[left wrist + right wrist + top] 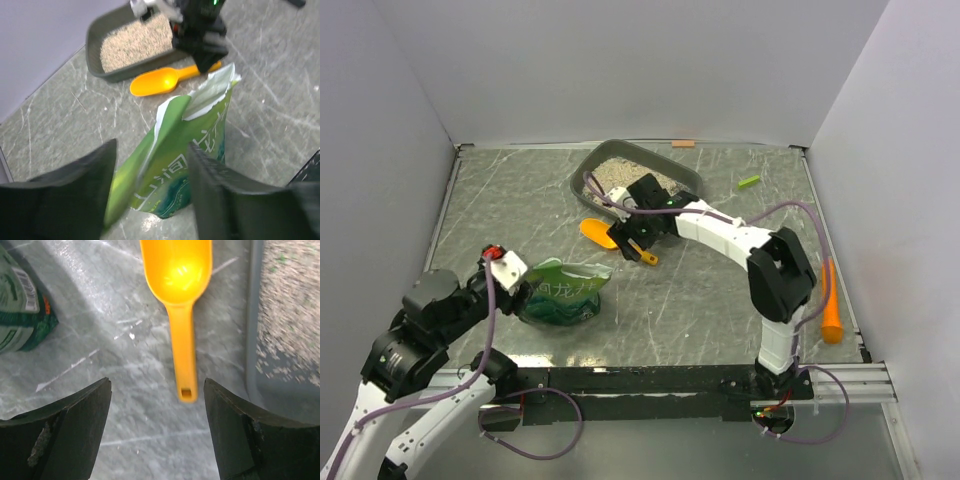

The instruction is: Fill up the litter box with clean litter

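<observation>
The dark-grey litter box (582,172) sits at the back centre with beige litter (620,172) in it; it also shows in the left wrist view (95,55) and the right wrist view (254,340). An orange scoop (599,232) lies on the table just in front of it. My right gripper (642,246) is open above the scoop's handle (182,355), which lies between the fingers. A green glossy bag (563,292), open at the top, is at the front left. My left gripper (152,150) is open, its fingers either side of the bag's (175,150) upper part.
An orange carrot-shaped item (832,305) lies near the right edge. A small green piece (749,181) lies at the back right, and an orange tag (683,143) is at the back wall. White walls close in three sides.
</observation>
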You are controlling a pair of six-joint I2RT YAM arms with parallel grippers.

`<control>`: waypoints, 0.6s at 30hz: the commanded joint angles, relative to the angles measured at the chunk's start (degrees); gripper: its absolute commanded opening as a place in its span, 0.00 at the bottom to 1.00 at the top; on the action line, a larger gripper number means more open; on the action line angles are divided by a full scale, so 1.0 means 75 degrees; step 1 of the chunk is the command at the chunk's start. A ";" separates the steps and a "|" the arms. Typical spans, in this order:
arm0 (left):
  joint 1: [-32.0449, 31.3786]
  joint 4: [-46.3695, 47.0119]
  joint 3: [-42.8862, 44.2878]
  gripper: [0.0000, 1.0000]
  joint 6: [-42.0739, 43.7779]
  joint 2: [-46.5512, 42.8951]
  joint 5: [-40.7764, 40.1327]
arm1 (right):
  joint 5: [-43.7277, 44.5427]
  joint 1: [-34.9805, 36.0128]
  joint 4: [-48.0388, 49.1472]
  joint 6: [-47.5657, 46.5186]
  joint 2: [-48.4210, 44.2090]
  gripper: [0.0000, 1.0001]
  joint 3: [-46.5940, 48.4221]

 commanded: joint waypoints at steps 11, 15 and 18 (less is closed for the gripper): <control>-0.0021 0.0994 0.1432 0.93 -0.1931 -0.0166 -0.0138 | 0.0059 -0.0023 -0.0344 -0.0153 0.1333 0.81 0.1148; -0.0021 0.1334 0.1420 0.91 -0.2142 -0.0178 -0.0289 | 0.0235 0.0000 -0.0414 -0.0153 0.1509 0.81 0.1218; -0.0021 0.1475 0.1373 0.91 -0.2201 -0.0154 -0.0524 | 0.0247 0.0000 -0.0450 -0.0118 0.1684 0.81 0.1289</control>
